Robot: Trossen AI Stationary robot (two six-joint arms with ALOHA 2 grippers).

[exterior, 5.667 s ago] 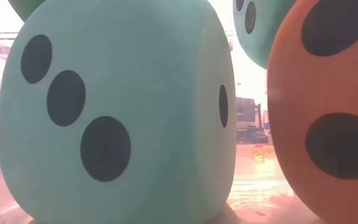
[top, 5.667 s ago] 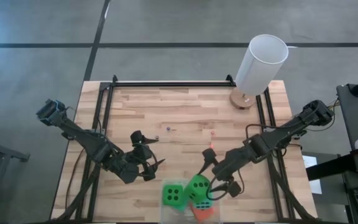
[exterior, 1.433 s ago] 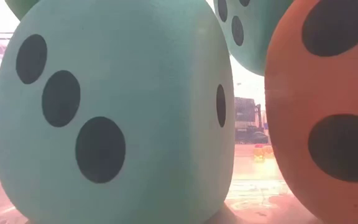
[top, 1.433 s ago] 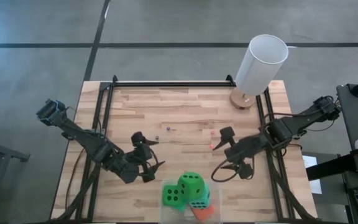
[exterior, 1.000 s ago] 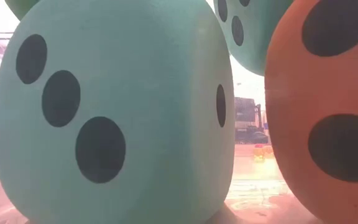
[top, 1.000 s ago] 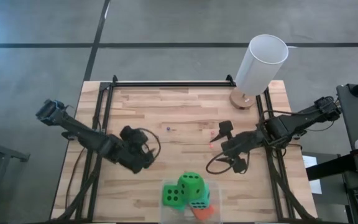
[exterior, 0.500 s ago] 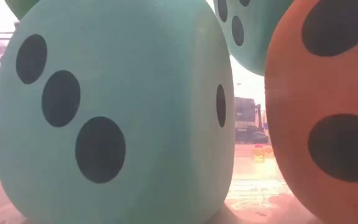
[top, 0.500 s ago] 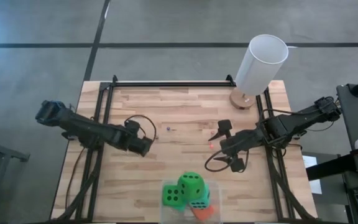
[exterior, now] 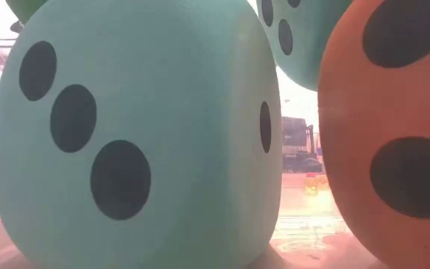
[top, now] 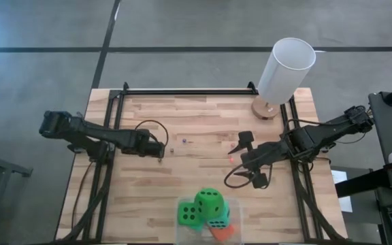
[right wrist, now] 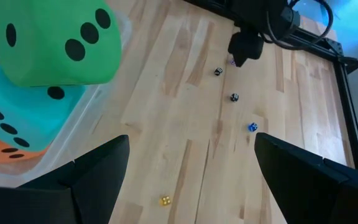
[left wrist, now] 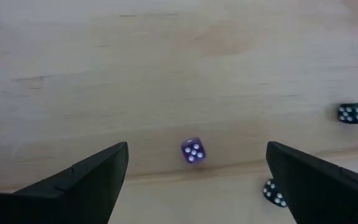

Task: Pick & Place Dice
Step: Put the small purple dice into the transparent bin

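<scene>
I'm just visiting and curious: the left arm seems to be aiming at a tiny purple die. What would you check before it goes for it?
1. Left pincer open: ok, both fingers stand wide apart.
2. Small purple die lined up between the fingers: ok, it sits roughly midway in the left wrist view.
3. Neighbours out of the way: not ok, a black die lies close by one finger; another black die is farther off.
4. Right pincer clear of the spot: ok, open and empty, well off to the side.
5. Big dice stack undisturbed: ok, at the table's near edge.
6. Height above the wooden table: ok, the left fingers are low, just a few centimetres up.
</scene>
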